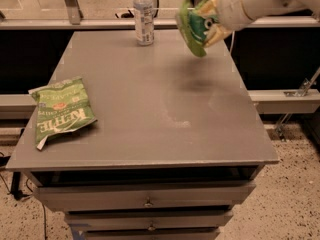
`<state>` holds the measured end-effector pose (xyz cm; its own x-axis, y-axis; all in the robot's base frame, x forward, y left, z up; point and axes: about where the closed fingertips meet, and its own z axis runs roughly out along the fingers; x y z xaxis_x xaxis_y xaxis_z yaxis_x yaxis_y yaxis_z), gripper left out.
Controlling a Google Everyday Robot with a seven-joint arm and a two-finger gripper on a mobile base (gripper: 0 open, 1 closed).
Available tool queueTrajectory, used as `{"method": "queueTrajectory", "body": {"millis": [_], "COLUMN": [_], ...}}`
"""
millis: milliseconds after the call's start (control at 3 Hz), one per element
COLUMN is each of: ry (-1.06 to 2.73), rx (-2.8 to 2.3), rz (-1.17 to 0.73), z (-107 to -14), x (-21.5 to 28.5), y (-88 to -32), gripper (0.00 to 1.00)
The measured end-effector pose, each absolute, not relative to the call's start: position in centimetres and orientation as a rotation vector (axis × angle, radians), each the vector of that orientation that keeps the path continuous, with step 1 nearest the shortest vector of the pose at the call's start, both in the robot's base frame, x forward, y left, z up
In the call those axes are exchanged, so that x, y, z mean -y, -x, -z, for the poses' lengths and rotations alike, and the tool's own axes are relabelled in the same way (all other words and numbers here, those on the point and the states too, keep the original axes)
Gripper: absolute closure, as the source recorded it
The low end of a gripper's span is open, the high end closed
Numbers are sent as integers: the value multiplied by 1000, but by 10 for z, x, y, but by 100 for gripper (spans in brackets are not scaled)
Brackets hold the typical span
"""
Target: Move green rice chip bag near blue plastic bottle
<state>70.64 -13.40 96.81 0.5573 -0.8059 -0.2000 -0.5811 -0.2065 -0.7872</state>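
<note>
Green rice chip bag hangs up in the air, pinched tight in your gripper. Your blue plastic bottle stands close by.

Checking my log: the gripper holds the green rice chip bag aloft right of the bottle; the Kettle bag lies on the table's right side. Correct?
No: the camera view shows the Kettle bag on the left of the table. The gripper does hold the green rice chip bag aloft right of the bottle.
</note>
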Motion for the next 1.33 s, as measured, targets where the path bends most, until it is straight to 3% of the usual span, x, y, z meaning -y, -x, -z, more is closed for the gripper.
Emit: {"method": "queueTrajectory", "body": {"millis": [667, 1333], "ry": [2036, 2128], "rx": [-929, -881], "rz": [305, 278], "z": [-938, -915], "x": [93, 91], "y": [-781, -789], "gripper": [100, 100]}}
